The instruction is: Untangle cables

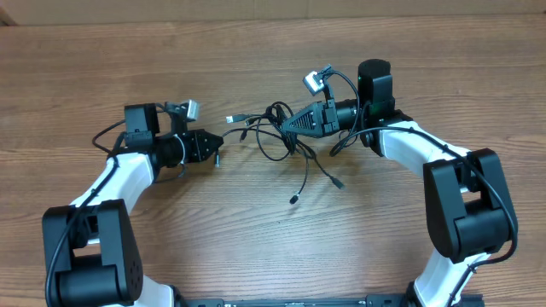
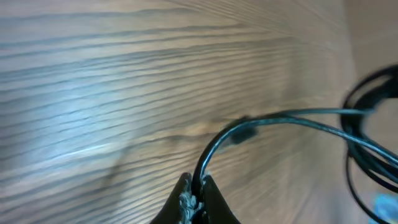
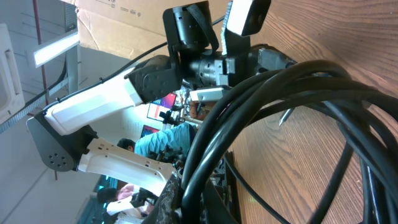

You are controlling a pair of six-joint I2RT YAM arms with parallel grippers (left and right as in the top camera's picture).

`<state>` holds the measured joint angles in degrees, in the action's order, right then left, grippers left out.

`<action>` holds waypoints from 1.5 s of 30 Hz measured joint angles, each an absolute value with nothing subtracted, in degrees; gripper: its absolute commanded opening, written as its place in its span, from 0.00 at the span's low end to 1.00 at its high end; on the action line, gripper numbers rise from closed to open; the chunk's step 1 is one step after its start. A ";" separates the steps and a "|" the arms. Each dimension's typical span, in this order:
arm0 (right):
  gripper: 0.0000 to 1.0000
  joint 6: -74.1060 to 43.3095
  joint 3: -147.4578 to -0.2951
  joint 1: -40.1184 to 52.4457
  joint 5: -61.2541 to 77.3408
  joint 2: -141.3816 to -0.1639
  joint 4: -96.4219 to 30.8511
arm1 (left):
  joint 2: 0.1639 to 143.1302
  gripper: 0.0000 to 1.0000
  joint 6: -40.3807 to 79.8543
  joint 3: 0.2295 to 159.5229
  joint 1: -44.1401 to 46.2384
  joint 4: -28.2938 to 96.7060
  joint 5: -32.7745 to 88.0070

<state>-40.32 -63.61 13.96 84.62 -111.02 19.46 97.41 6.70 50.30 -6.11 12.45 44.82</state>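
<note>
The cables (image 1: 275, 135) hang as a loose black tangle above the table's middle, between my two grippers. Free plug ends trail toward the front (image 1: 294, 199) and to the back left (image 1: 232, 118). My left gripper (image 1: 219, 141) is shut on a single thin strand (image 2: 249, 124), which arcs away to the right into the tangle (image 2: 373, 155). Its fingertips (image 2: 184, 186) pinch the strand well above the wood. From the right, my right gripper (image 1: 285, 127) is shut on a bunch of thick-looking loops (image 3: 280, 93) that fill the right wrist view.
The wooden table (image 1: 256, 239) stretches around the tangle. The left arm (image 3: 118, 96) shows across the right wrist view. Both arm bases (image 1: 94, 256) stand at the near edge. A cardboard wall (image 1: 256, 8) runs along the back.
</note>
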 measured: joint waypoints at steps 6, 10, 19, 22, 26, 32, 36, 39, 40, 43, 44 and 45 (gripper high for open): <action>0.04 -40.32 -63.61 13.96 84.64 -111.02 19.46 | 97.41 0.04 11.88 50.30 -8.75 13.78 38.39; 0.04 -40.32 -63.61 13.98 84.64 -111.02 19.44 | 97.41 0.04 13.45 50.30 -11.35 15.03 36.77; 0.04 -40.47 -63.61 13.98 84.68 -111.02 19.46 | 97.41 0.04 17.67 50.30 -18.31 17.80 33.65; 0.04 -40.49 -63.61 13.96 84.68 -111.02 19.46 | 97.41 0.04 20.84 50.30 -20.34 19.73 30.46; 0.04 -40.47 -63.61 13.96 84.68 -111.02 19.46 | 97.41 0.04 23.70 50.30 -21.52 20.80 27.29; 0.04 -40.49 -63.61 13.96 84.90 -111.02 19.44 | 97.41 0.04 26.35 50.30 -21.76 21.21 22.06; 0.04 -40.51 -63.61 13.96 85.49 -111.02 19.51 | 97.41 0.04 27.38 50.30 -21.80 21.34 19.86; 0.04 -40.47 -63.61 13.96 85.65 -111.02 19.46 | 97.41 0.06 27.57 50.30 -21.80 21.43 19.03; 0.04 -40.51 -63.61 13.96 85.73 -111.02 19.49 | 97.41 0.09 27.59 50.30 -21.80 21.43 18.85; 0.04 -40.49 -63.61 13.96 85.76 -111.02 19.42 | 97.41 0.20 28.27 50.30 -21.80 21.43 18.57; 0.04 -40.53 -63.61 13.96 85.78 -111.02 19.46 | 97.41 0.22 28.36 50.30 -21.80 21.43 18.37; 0.04 -40.51 -63.61 13.96 85.78 -111.02 19.46 | 97.41 0.26 28.40 50.30 -21.80 21.39 18.35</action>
<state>-40.51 -63.61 13.96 85.78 -111.02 19.46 97.41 28.40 50.30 -21.80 21.39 18.35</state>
